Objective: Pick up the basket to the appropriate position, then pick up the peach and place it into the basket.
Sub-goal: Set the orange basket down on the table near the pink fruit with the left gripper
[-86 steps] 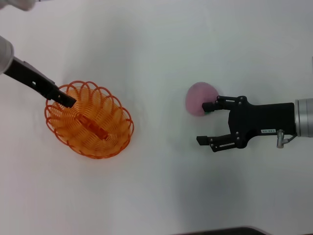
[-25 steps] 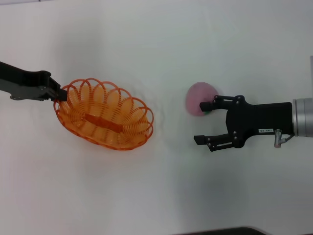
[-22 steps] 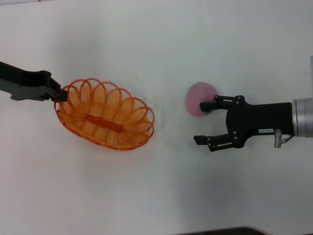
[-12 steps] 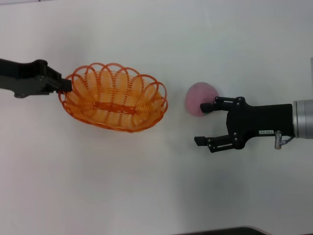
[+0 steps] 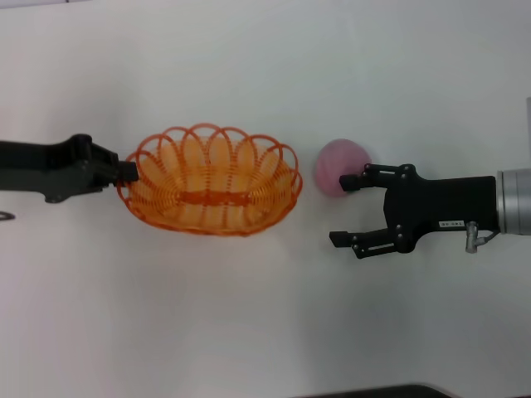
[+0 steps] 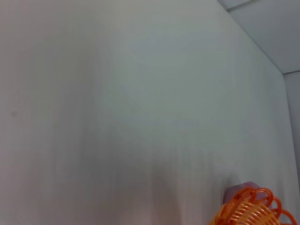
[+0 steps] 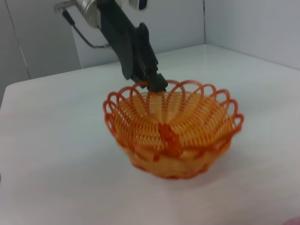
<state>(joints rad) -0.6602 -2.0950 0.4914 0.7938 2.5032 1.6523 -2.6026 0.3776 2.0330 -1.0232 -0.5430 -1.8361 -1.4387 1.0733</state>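
Observation:
The orange wire basket point(image 5: 211, 191) is held just above the table's middle left, its long axis running left to right. My left gripper point(image 5: 129, 170) is shut on its left rim. The pink peach point(image 5: 338, 164) sits just right of the basket's right end, a small gap between them. My right gripper point(image 5: 340, 209) is open at the peach's near right side; its upper fingertip point(image 5: 347, 180) overlaps the peach's edge. The right wrist view shows the basket point(image 7: 173, 131) with the left gripper point(image 7: 153, 82) on its far rim. The left wrist view shows a piece of the basket point(image 6: 253, 213) and the peach point(image 6: 239, 191) behind it.
The white table point(image 5: 249, 332) holds nothing else in view. A dark edge point(image 5: 373, 391) runs along the near side. Grey wall panels point(image 7: 42, 37) stand behind the table in the right wrist view.
My left arm has carried the basket to the right, close to the peach, and turned it so it is level left to right. The right gripper and peach have stayed put.

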